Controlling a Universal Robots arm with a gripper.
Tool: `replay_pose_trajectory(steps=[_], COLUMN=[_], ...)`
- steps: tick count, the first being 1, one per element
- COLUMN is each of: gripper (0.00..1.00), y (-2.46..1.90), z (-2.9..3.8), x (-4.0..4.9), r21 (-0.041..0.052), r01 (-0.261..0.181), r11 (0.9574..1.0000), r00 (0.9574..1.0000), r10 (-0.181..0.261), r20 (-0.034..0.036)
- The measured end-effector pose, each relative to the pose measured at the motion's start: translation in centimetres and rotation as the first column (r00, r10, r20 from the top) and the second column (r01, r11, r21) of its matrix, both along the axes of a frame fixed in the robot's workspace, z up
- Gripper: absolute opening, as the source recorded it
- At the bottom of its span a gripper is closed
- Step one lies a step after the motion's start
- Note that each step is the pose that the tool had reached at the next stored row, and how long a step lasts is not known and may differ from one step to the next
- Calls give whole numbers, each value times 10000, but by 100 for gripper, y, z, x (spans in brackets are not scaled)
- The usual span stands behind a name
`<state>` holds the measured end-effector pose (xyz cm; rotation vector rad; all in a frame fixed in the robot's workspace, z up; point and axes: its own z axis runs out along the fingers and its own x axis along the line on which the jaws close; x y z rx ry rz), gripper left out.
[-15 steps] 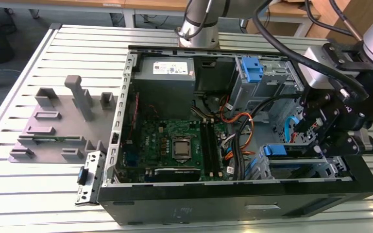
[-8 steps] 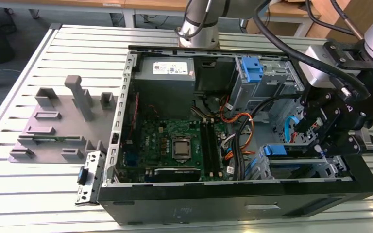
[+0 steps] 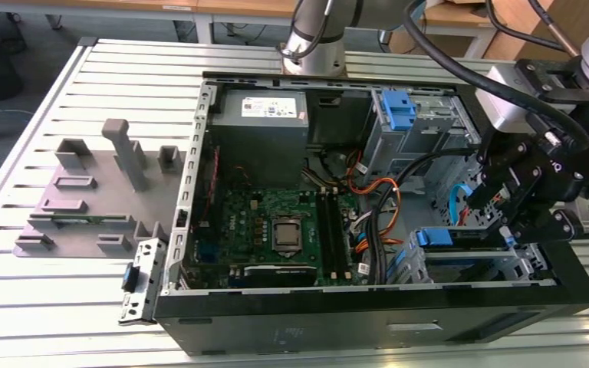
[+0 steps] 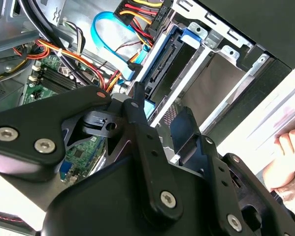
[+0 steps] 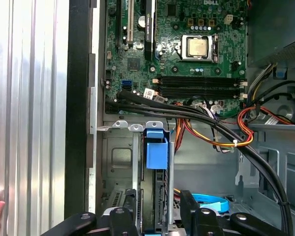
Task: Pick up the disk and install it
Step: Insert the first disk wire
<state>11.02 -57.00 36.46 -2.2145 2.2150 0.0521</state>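
Note:
The disk [image 5: 156,147] stands on edge in the metal drive cage of the open computer case, its blue carrier tab uppermost. In the exterior view the disk [image 3: 445,238] sits at the case's near right corner, with my gripper [image 3: 520,222] just above and to the right of it. In both wrist views the black fingers [image 5: 130,216] straddle the disk's edge with a gap on each side. My gripper [image 5: 159,219] looks open. The second wrist view shows the disk [image 4: 163,64] in its slot beyond my gripper [image 4: 159,113].
The motherboard [image 3: 274,230] covers part of the case floor, and black and orange cables [image 5: 226,132] run past the cage. A grey power supply [image 3: 261,115] and a tall blue latch [image 3: 399,111] stand at the back. A grey fixture [image 3: 90,192] lies on the exterior view's left. A hand [image 4: 287,147] rests beside the case.

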Motion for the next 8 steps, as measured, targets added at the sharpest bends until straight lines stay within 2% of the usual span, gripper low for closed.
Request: replay_pose_trajectory(steps=[2, 3, 4, 8], gripper=[48, 48, 48, 48], y=[1, 0, 11, 16], z=[0, 16, 16, 11], x=[0, 0, 0, 0], r21=[2, -1, 2, 2], r01=[0, 0, 0, 0], r11=[10000, 10000, 10000, 10000], r00=[10000, 10000, 10000, 10000], r10=[0, 0, 0, 0], r20=[0, 45, 52, 52])
